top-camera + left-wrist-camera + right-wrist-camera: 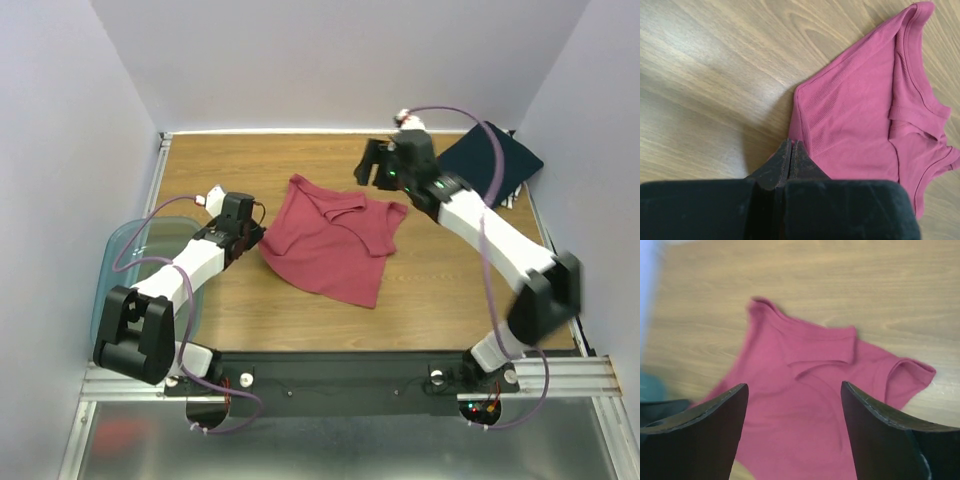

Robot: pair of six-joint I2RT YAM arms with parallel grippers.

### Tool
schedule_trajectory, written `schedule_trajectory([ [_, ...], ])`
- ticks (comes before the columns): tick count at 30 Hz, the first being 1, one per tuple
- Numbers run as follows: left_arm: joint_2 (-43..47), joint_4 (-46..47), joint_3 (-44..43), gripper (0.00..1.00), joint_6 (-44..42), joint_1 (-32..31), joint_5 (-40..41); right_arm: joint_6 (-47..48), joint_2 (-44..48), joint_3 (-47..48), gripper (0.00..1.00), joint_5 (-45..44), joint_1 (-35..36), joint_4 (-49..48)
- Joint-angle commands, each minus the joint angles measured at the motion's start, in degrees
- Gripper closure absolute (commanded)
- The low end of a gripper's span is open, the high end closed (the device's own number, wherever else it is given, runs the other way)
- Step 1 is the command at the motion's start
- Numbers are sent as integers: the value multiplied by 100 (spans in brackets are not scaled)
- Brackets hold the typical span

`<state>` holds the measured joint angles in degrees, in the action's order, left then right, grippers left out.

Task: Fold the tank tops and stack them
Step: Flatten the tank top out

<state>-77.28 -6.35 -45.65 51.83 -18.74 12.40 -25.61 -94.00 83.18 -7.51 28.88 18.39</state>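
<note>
Far left, teal bin point(112, 262), partly behind the left arm point(190, 265); next, left pincer point(791, 150) pressed together at the near edge of the maroon tank top point(330, 240), possibly nipping the hem, too dark there to tell; lies rumpled in the middle of the surface point(440, 290), one corner turned over, not yet folded square; above its strap end, right pincer point(793, 386) spread wide, holding nothing; far right, navy tank top point(518, 160) in the back corner, half hidden by arm and cable point(492, 170), folded; it lies on a stack already begun; some work left.
</note>
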Motion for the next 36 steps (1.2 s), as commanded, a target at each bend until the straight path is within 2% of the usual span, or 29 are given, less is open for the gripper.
schedule_trajectory([
  [1,274,169,196,100,151,-7,175,-847,1589,-2038,31,-111,169,-187],
  [5,415,187,284,100,125,-7,166,-1429,2744,-3841,47,47,504,-222],
  [7,503,230,363,100,90,-7,140,-1727,3043,-4560,51,91,705,-274],
  [11,599,292,469,100,20,-7,69,-2096,3589,-5266,52,179,978,-423],
  [18,687,292,583,100,-7,-7,69,-2449,3634,-5707,52,276,1260,-757],
  [25,696,283,548,100,-15,-7,87,-2774,2958,-5795,52,92,1787,-1223],
  [30,688,275,566,100,2,-7,43,-2889,2413,-5787,59,-180,1919,-1312],
  [31,687,283,583,100,2,-7,34,-2880,2377,-5760,61,-216,1911,-1321],
  [33,687,353,601,100,-50,-7,-97,-2836,2333,-5664,74,-391,1919,-1286],
  [34,696,406,644,100,-77,-7,-159,-2801,2333,-5629,82,-461,1919,-1268],
  [35,748,502,662,100,-129,-7,-299,-2714,2359,-5498,97,-636,1911,-1146],
  [36,775,599,706,100,-164,-7,-361,-2661,2403,-5418,100,-890,1893,-858],
])
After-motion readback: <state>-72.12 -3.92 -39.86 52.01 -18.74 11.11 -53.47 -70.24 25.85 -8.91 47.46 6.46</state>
